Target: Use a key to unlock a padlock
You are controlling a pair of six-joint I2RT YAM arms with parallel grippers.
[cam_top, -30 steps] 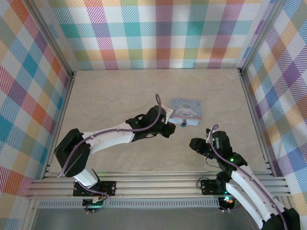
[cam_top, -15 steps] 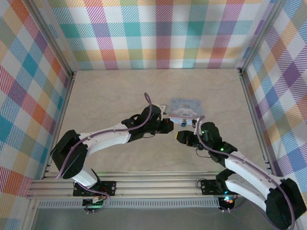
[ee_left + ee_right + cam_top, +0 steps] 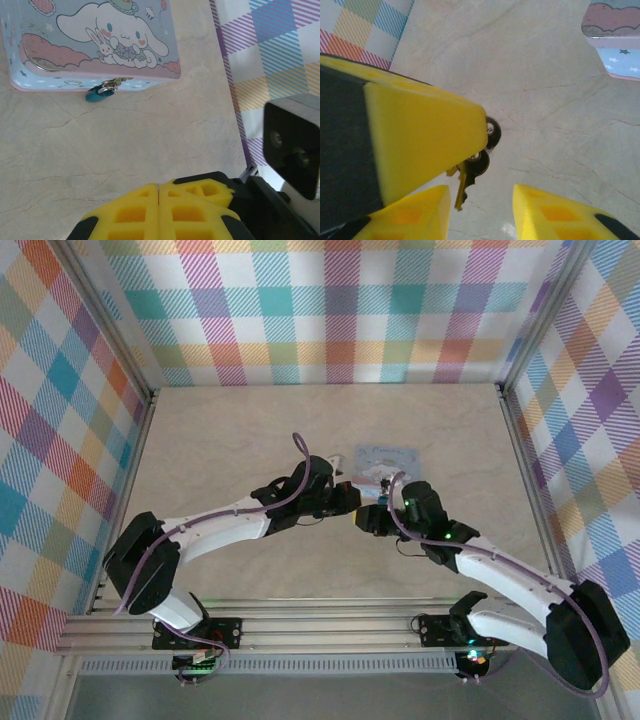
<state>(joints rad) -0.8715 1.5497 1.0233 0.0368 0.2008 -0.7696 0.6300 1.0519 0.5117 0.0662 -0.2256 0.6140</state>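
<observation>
The padlock (image 3: 98,93), small and dark blue-green with a pale shackle, hangs on the front clasp of the pale blue cartoon box (image 3: 90,45). My left gripper (image 3: 159,189) is shut, a little in front of the box. In the right wrist view its yellow finger (image 3: 420,135) fills the left side, and the key (image 3: 461,186), brass with a black head, hangs from under it. My right gripper (image 3: 480,210) is open, its two yellow fingertips on either side of the key's blade, the left fingertip (image 3: 415,212) close to it.
From above, both grippers meet just in front of the box (image 3: 385,462), left gripper (image 3: 348,502) and right gripper (image 3: 368,520) almost touching. A second black key head (image 3: 492,132) shows behind the first. Checked walls (image 3: 320,310) enclose the table on three sides.
My right arm has swung forward and left from the near right until its gripper meets the left gripper. The left gripper has shifted slightly left and stayed shut.
</observation>
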